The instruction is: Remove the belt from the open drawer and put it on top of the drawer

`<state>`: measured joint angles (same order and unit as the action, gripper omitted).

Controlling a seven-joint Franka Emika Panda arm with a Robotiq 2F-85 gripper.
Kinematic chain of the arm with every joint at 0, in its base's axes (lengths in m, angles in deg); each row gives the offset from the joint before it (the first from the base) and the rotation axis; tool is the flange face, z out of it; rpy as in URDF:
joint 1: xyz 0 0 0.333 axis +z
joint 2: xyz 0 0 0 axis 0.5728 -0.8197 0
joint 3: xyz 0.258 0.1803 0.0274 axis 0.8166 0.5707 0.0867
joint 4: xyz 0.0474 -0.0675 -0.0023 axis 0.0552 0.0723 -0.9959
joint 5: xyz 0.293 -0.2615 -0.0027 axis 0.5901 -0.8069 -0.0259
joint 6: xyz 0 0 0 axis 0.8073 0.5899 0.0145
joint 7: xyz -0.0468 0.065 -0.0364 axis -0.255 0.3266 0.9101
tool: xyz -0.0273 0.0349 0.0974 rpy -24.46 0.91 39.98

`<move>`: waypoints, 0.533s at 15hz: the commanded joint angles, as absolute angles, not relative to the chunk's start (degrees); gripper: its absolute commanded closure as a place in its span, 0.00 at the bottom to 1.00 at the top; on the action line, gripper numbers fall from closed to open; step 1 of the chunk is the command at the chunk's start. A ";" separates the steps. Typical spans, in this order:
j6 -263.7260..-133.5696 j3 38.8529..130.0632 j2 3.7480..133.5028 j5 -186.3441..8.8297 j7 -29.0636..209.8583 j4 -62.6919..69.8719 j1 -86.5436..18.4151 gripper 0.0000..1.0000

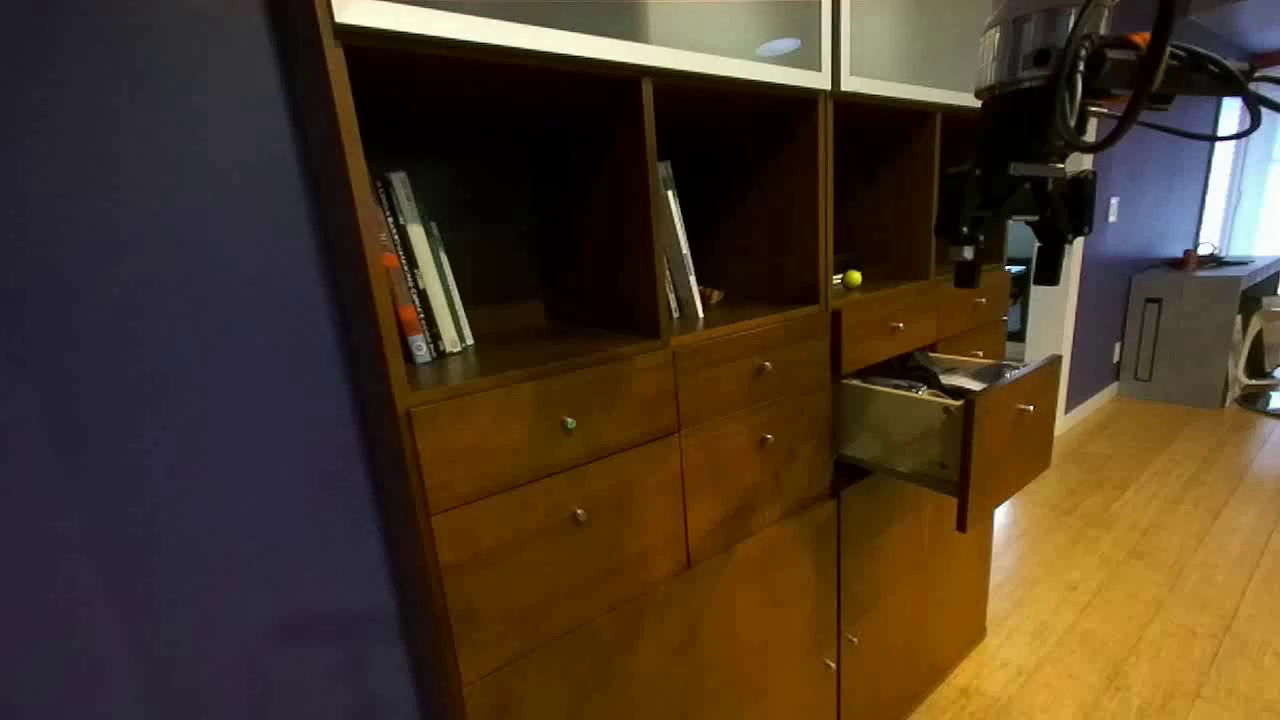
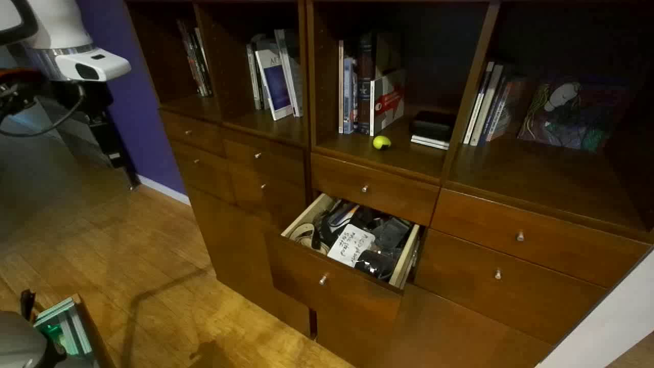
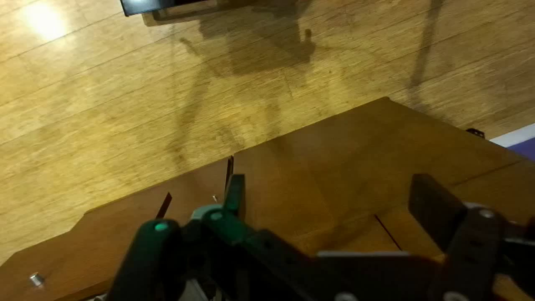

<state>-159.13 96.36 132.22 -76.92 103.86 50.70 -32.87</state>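
Note:
The open drawer [image 1: 1010,440] is reddish-brown with one round metal knob. It is pulled out of the cabinet and also shows in an exterior view [image 2: 334,301]. A pale coiled strap that looks like the belt [image 2: 304,229] lies in its front left corner there, beside a white card with handwriting. The belt cannot be made out in the other views. My gripper [image 1: 1006,268] is open and empty, pointing down, above the drawer's height in that view. In the wrist view its fingers [image 3: 330,188] are wide apart over cabinet fronts, with the drawer front [image 3: 71,267] at lower left.
Dark cables and small items fill the drawer around the white card [image 2: 351,245]. The shelf [image 2: 352,145] above holds books, a yellow-green ball [image 2: 381,142] and a black box [image 2: 433,125]. A closed drawer [image 2: 375,186] sits between shelf and open drawer.

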 commanded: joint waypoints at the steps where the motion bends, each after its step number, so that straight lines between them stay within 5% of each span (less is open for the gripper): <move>1: -158.90 96.76 132.21 -76.62 103.50 50.51 -33.53 0.00; 8: -158.32 95.47 131.70 -76.16 102.55 49.99 -33.61 0.00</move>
<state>-159.13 96.36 132.22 -76.92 103.85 50.70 -32.90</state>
